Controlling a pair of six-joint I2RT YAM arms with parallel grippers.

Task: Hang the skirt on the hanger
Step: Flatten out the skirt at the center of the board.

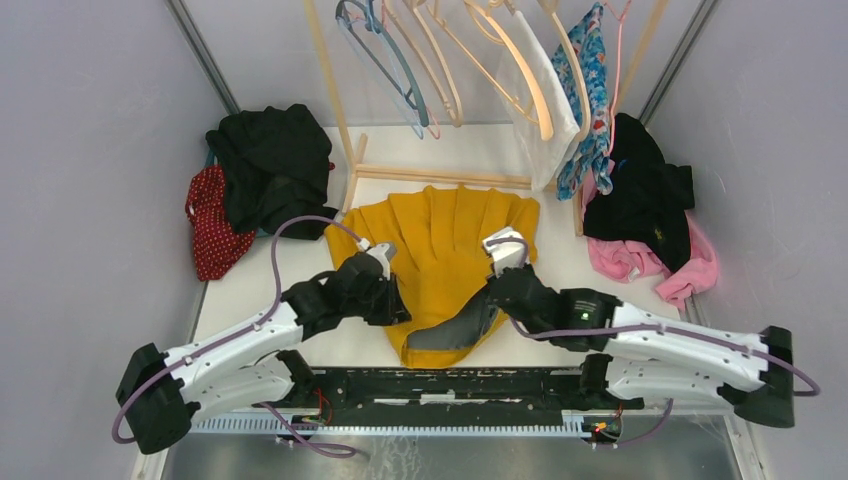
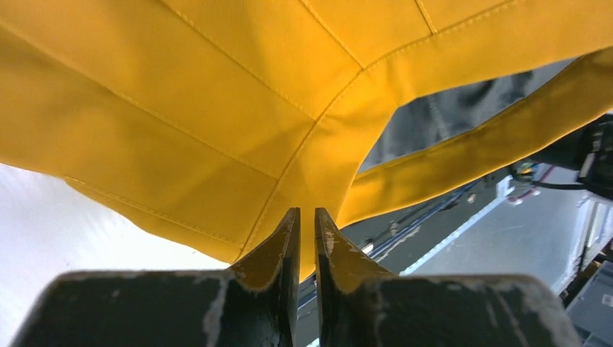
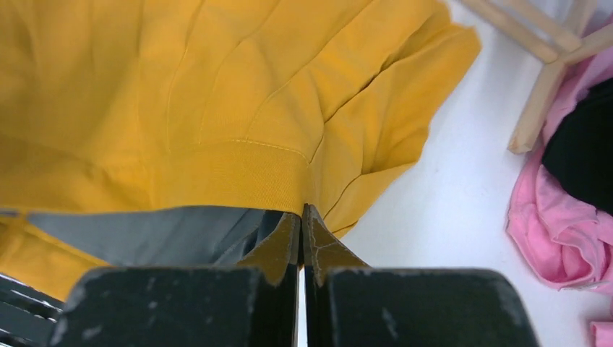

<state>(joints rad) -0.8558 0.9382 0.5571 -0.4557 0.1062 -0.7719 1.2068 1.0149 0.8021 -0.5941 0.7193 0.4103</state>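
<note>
1. With only the right one gripping the skirt point(image 1: 450, 235) by its waistband point(image 3: 238, 177), both arms reach in from the bottom corners of the top view and meet at its lower middle.
2. The left tool point(image 2: 303, 217) hovers empty over the skirt, with its fingers slightly apart over a stitched seam of the yellow band.
3. The right tool point(image 3: 301, 213) is clamped on the skirt, its tips closed on the band's edge just right of the grey lining point(image 3: 144, 235).
4. The skirt lies fanned out at the centre of the white tabletop point(image 1: 250, 290). Its hem points toward the top of the frame, and its waistband gapes open at the lower end, between the two arms.
5. Hangers point(image 1: 543, 120) hang in a row at the upper middle of the frame, on a wooden rack point(image 1: 440, 177) whose base bar sits just beyond the hem.
6. A black pile point(image 1: 270, 165) over a red dotted cloth point(image 1: 210, 225) sits at the upper left.
7. A black garment point(image 1: 645, 195) on a pink one point(image 1: 690, 270) lies at the right, near the rack's foot.
</note>
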